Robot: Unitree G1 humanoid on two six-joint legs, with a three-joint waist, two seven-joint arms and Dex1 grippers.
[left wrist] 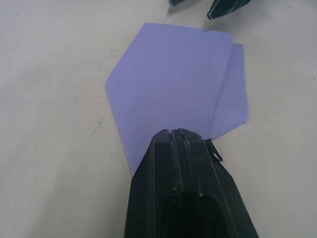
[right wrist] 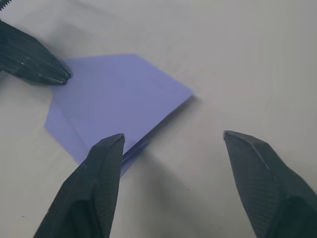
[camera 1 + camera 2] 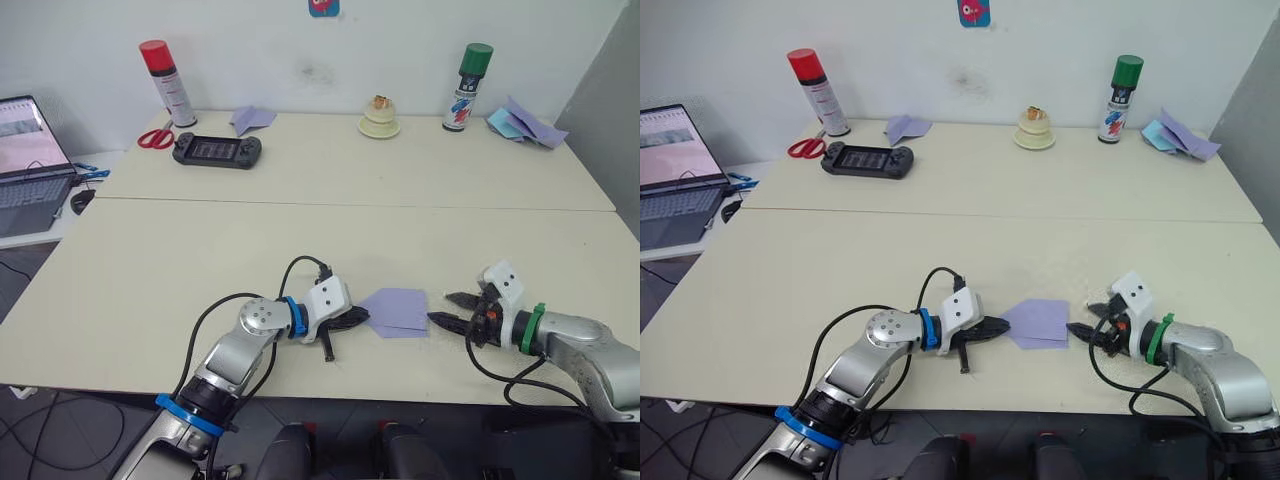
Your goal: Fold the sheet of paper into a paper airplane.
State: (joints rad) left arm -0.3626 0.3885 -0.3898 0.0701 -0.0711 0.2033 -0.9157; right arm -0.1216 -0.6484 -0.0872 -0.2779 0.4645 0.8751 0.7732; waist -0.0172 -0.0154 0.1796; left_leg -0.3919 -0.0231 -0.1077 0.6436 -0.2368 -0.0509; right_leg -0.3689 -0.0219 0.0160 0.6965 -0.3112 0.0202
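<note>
Near the front edge of the pale surface (image 3: 200, 290) lies the sheet of paper (image 3: 398, 310), already folded to a point, flat and lavender. It looks feather-light, limp and prone to skating about, so I'd pin it and pinch only at an edge. The left claw (image 1: 174, 133), fingers closed together, presses on its pointed end; the right claw (image 2: 171, 141) stands wide open at the opposite, square edge, one finger touching it.

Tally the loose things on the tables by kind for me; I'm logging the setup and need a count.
Spray cans: 2, red-capped and green-capped
Scissors: 1
Game console: 1
Small cream stand: 1
Lavender paper pieces: 2, the sheet of paper and a small folded piece
Pile of blue and lavender papers: 1
Total: 8
</note>
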